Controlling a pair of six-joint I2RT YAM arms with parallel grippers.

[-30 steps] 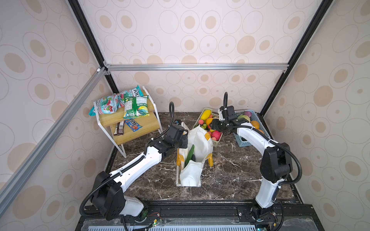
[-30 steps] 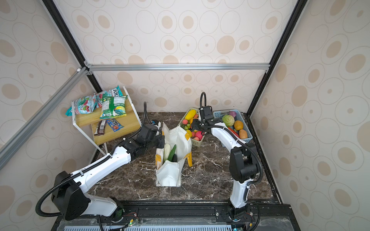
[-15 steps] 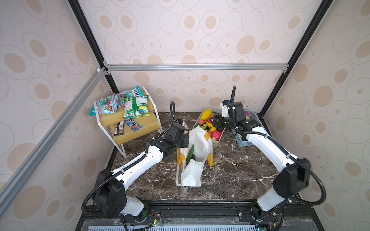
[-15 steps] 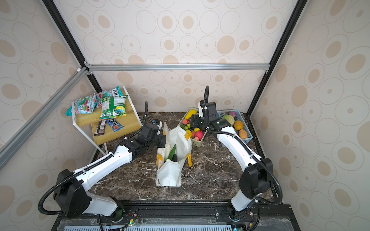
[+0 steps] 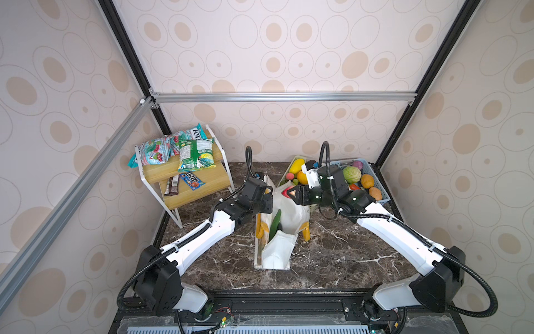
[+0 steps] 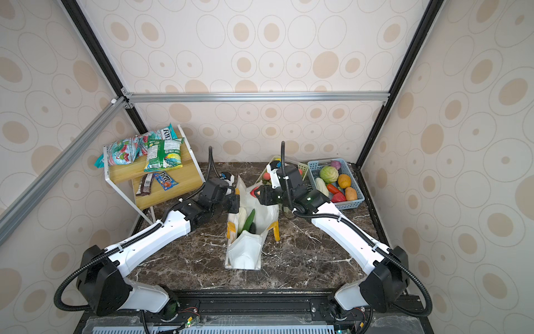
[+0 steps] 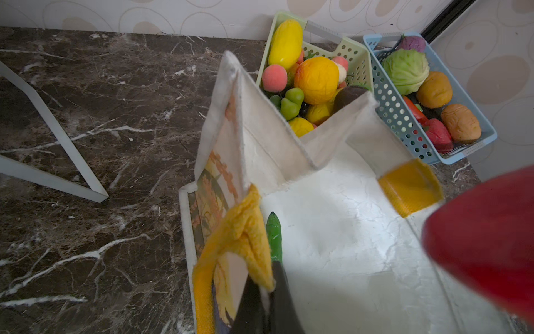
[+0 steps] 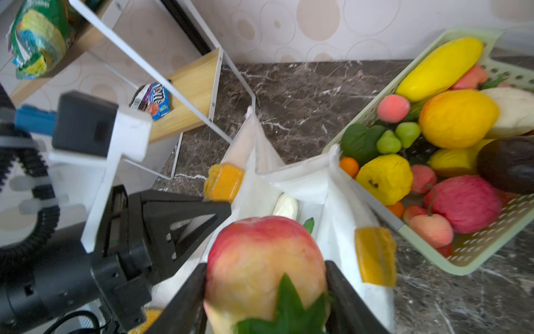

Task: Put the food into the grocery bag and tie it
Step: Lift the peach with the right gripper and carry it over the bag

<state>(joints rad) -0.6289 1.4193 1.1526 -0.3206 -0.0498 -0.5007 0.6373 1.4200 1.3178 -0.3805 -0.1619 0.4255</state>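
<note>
Site: a dark marble tabletop (image 5: 332, 254) inside a walled enclosure with patterned panels.

Right gripper (image 8: 265, 274): jaws clamped on either side of a red-and-yellow fruit (image 8: 260, 248) with a green leaf. In the right wrist view the fruit hangs over the open mouth of the grocery bag (image 5: 277, 254), clear of the cloth.

Left gripper (image 7: 267, 300): jaws together, pinching the yellow handle (image 7: 239, 231) at the bag's rim and holding that side up, so the mouth stands open.

Bag contents: a green cucumber (image 5: 276, 224) leaning inside and a pale piece (image 8: 286, 205) beside it.

Beyond the bag: the green basket (image 8: 462, 260) and blue basket (image 6: 351, 205) are both well stocked with food.

Assessment: I judge the step in hand to be loading, with this fruit at the drop point. The next move calls for lowering it between the bag walls, clear of the left gripper, then parting the jaws. Tying is a long way off.
</note>
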